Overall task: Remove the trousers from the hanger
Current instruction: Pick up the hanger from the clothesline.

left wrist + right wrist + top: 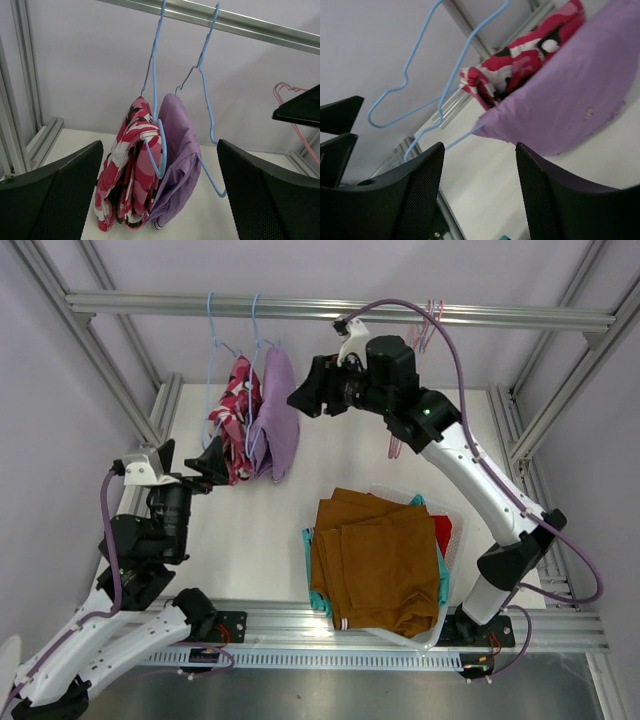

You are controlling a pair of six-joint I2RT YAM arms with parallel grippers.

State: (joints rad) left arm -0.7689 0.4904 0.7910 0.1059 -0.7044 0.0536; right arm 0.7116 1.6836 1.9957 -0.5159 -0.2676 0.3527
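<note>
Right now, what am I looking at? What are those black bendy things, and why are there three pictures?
Those are two robot arms bolted to a white table. One picture looks down from above. The other two come from small cameras on the wrists, so you see black fingers at the edges. Each arm ends in an end effector, a two-finger pincher. The left end effector and the right end effector are both open and hold nothing. Between them, the camouflage trousers and the lilac trousers hang on blue hangers from a metal rail. By the right arm, a clear basket holds the rust-brown trousers on top, with the teal trousers and red trousers peeking out underneath. Empty pink hangers hang there too.
</note>
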